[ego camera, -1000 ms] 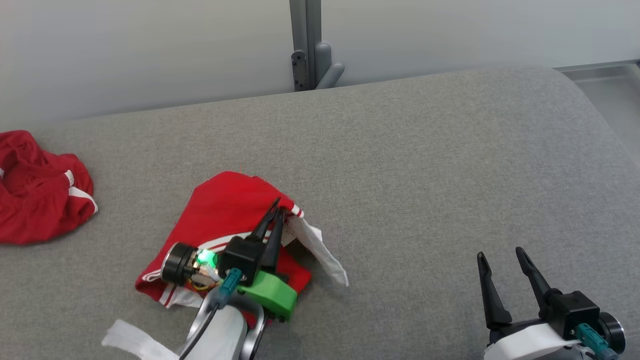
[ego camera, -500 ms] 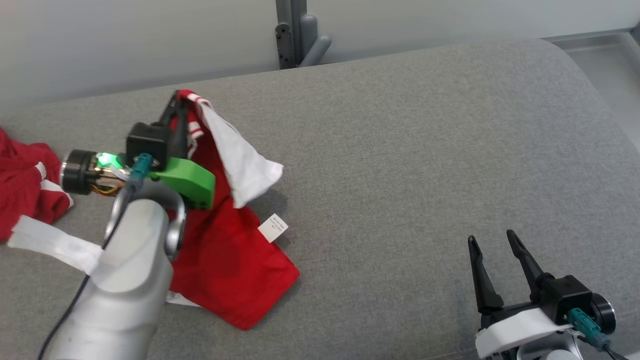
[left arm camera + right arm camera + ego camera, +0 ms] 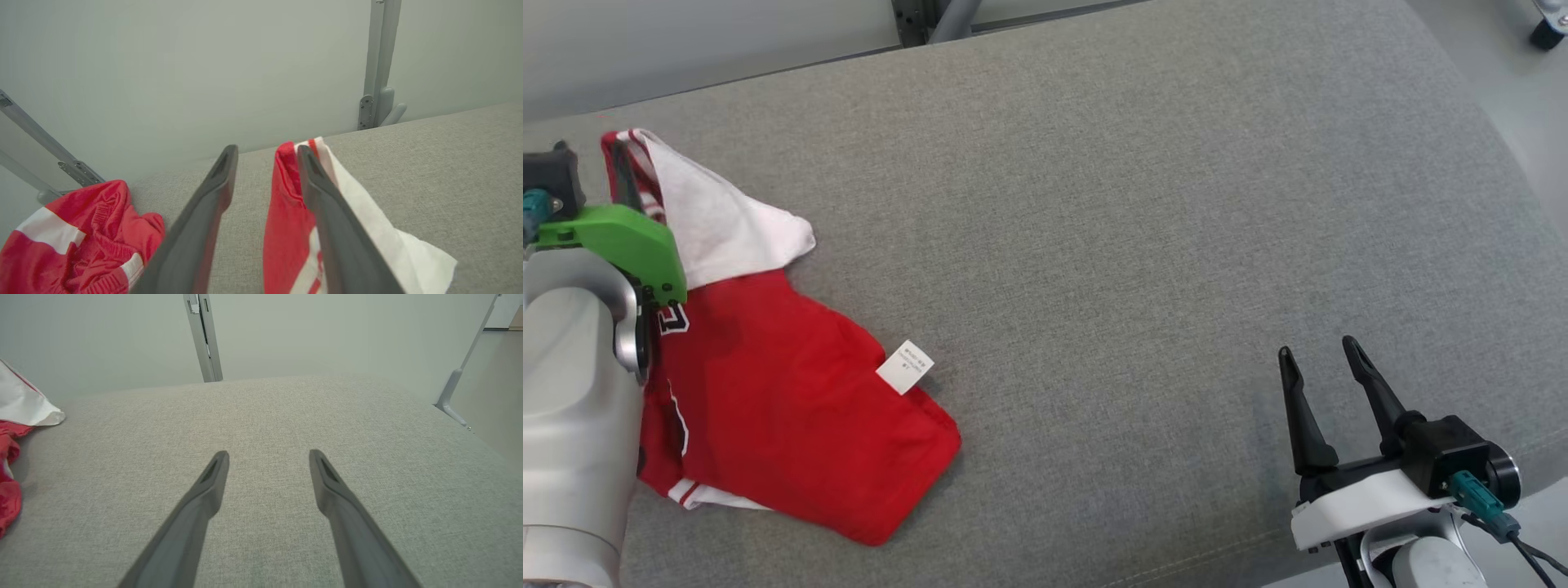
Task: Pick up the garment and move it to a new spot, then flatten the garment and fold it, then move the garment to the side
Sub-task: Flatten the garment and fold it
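Although our left gripper (image 3: 267, 152) stood half open, the red garment (image 3: 768, 392) draped unclamped against one finger, the rest lying on the grey cushion (image 3: 1135, 245). We judged the move done, with flattening, folding and setting aside left. Our right gripper (image 3: 1317, 348) hung wide open, empty.

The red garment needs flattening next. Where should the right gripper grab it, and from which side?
Probably the red garment by its corner past the white tag, with the right gripper coming low across the grey cushion from the right. That corner lies flat, away from the bunched white end at the left gripper.
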